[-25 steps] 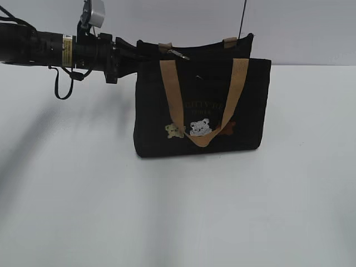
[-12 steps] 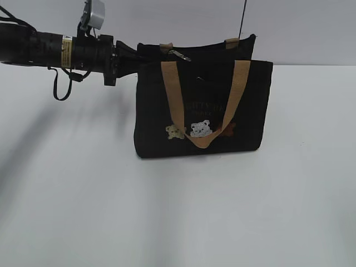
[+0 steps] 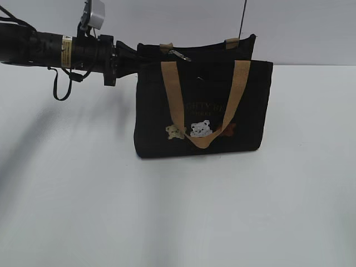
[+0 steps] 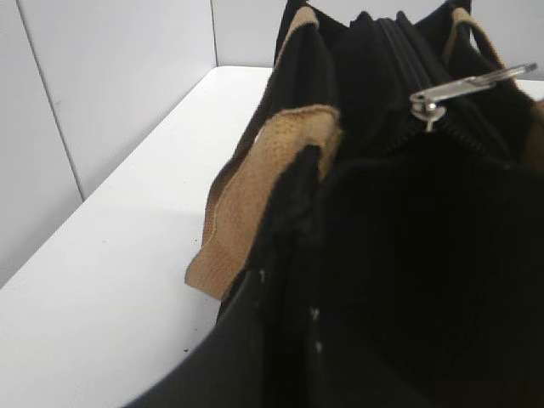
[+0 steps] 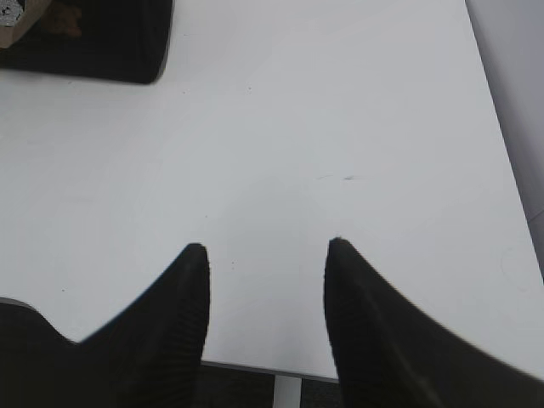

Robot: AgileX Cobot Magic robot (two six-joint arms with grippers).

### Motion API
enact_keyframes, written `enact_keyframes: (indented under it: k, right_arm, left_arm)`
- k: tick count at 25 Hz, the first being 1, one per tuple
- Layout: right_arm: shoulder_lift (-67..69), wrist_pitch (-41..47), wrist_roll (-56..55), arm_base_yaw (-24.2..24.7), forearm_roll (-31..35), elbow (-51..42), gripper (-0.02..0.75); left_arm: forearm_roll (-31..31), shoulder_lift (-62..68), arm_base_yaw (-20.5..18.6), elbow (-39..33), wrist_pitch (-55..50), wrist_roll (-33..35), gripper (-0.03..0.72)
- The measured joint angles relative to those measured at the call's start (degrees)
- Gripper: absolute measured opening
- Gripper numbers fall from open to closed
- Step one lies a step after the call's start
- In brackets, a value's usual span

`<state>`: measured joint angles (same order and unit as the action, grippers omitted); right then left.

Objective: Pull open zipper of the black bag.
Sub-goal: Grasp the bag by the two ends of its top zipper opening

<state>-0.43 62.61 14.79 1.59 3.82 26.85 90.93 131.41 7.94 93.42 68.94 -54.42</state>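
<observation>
The black bag stands upright on the white table, tan handles hanging over its front and small bear patches low on it. The zipper is a silvery pull tab near the left end of the top edge, and in the left wrist view the zipper sticks up ahead of the jaws. My left gripper reaches in level from the left and is shut on the black bag's top left end, its finger pressed against the black fabric. My right gripper hangs open over bare table with nothing between its fingers.
A white wall rises behind the table. The table's near edge lies just under the right gripper. A corner of the black bag shows far off at the top left of the right wrist view.
My left gripper has closed on the bag's left end, and the bag has shifted very slightly to the right. The right gripper has not moved.
</observation>
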Motion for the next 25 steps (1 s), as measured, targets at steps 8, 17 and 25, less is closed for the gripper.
enact_keyframes:
  k: [8,17,25]
  right_arm:
    - [0.0,0.0,0.1,0.0,0.0,0.0,0.340]
    - [17.6,-5.5,0.1,0.0,1.1,5.8,0.275]
    - [38.6,-14.2,3.8,0.0,6.1,16.4,0.273]
  left_arm:
    - [0.0,0.0,0.0,0.0,0.0,0.0,0.027]
    - [0.0,0.0,0.0,0.0,0.0,0.0,0.027]
    - [0.0,0.0,0.0,0.0,0.1,0.0,0.027]
